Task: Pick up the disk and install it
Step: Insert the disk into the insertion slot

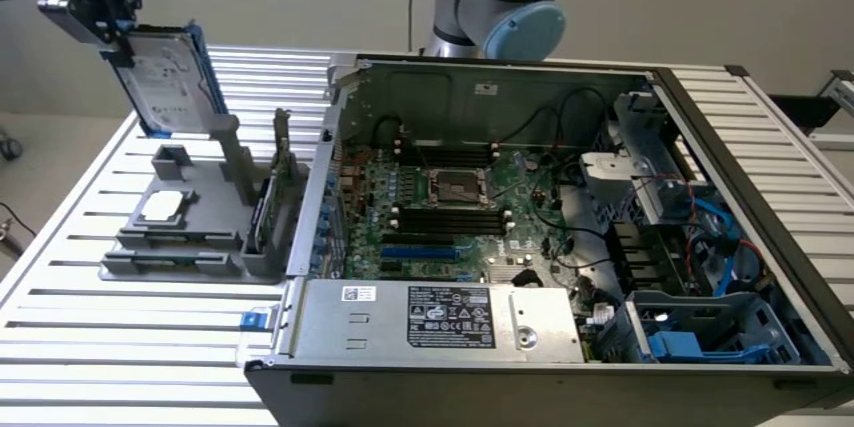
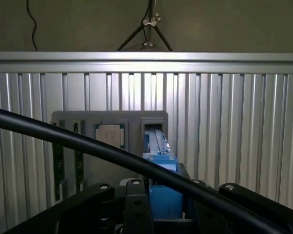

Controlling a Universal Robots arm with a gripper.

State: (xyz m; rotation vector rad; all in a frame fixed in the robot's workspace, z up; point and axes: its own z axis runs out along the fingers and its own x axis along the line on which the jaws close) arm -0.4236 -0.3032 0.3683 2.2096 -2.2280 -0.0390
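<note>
Case [image 1: 481, 87]: open, on the right; the blue cage [image 1: 694, 332] at its near right corner is probably the bay.
Holder [image 1: 187, 222]: grey, left of the case.
Disk [image 1: 171, 82]: upright, slightly tilted, just above the holder, far left.
Gripper [image 1: 123, 35]: clamped on the disk's top edge.
Care: raise straight, clear of the holder's posts.

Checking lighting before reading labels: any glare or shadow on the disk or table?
Exterior view: the disk, held by the end effector, is evenly lit, while the slatted table shines bright. Wrist view: the table's far rail glares; a dark cable crosses the disk.
</note>
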